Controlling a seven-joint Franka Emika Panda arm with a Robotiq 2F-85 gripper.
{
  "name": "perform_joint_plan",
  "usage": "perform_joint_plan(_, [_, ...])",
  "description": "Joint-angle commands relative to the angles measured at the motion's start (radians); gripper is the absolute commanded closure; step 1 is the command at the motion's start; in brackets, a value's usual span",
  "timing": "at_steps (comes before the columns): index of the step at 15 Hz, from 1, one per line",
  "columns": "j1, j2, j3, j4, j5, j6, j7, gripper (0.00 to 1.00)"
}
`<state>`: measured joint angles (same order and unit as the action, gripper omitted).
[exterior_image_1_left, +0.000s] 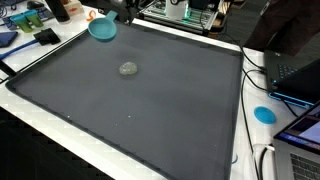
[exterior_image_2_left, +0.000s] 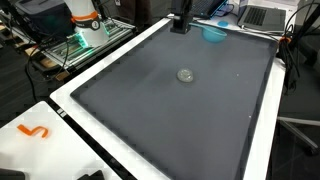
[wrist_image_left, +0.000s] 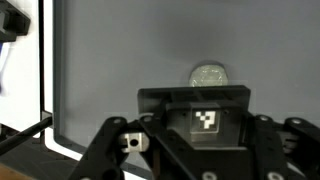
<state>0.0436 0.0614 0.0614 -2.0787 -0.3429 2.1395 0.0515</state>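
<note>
Jaws: black linkages fill the lower edge of the wrist view, either side of a black mount (wrist_image_left: 195, 100) that bears a checkered tag (wrist_image_left: 205, 121). The fingertips are out of frame, but the jaws hold the teal bowl's handle. In both exterior views they hang over the far edge of the mat.

Teal bowl (exterior_image_1_left: 102, 29) (exterior_image_2_left: 214, 33): held in the jaws by its handle, up off the mat. The outline is round, apart from the handle. The mouth faces upward.

Small round grey object (wrist_image_left: 208, 75): straight ahead of the jaws in the wrist view. In both exterior views (exterior_image_1_left: 128, 69) (exterior_image_2_left: 185, 75) it is well apart from the jaws and the bowl. It lies flat on the mat, circular, with no long axis or pointing end.

Dark grey mat (exterior_image_1_left: 130, 115) (exterior_image_2_left: 170, 125): lies under the jaws and covers most of the white surface (exterior_image_2_left: 45, 108).

Blue disc (exterior_image_1_left: 264, 114): on the surface off the mat, far from the jaws.

Orange squiggle (exterior_image_2_left: 35, 131): on the surface off the mat, far from the jaws.
</note>
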Motion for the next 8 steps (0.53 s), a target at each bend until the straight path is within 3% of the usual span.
perform_joint_plan(1, [0.037, 0.042, 0.008, 0.006, -0.09, 0.063, 0.097, 0.69])
perform_joint_plan(8, [0.1, 0.105, 0.013, 0.018, -0.198, 0.133, 0.22, 0.69])
